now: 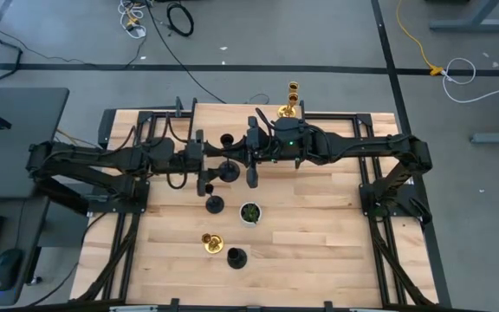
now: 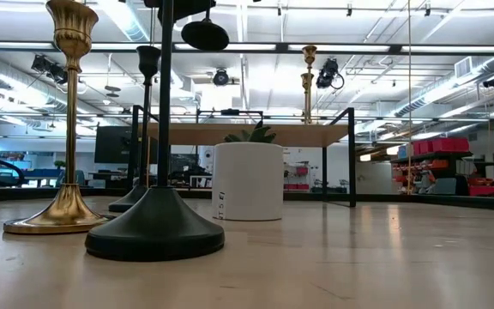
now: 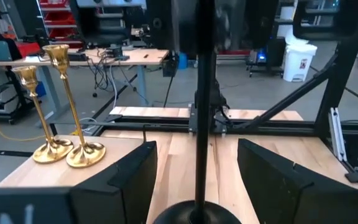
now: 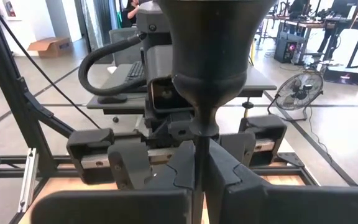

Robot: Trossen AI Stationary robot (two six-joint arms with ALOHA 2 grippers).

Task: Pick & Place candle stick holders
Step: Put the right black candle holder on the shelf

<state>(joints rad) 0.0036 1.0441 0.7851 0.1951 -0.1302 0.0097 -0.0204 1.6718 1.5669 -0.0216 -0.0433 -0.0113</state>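
Observation:
My right gripper is shut on a black candle stick holder at the table's middle, toward the far side. My left gripper is open, level, its fingers standing wide on either side of the holder's stem just above the base, touching nothing. Two gold holders stand on their bases at the far edge. A black holder, a gold holder and another black holder stand nearer the front. My right gripper pinches the black holder's thin stem just below the cup between its two fingers. The fingers come level from the table's right and lie across the stem. The holder stands upright, and its base shows lifted clear of the table.
A small white pot with a green plant stands in front of the grippers. A dark round shape lies just beyond them; whether it is a holder or a shadow I cannot tell. Bare wood lies at the front right.

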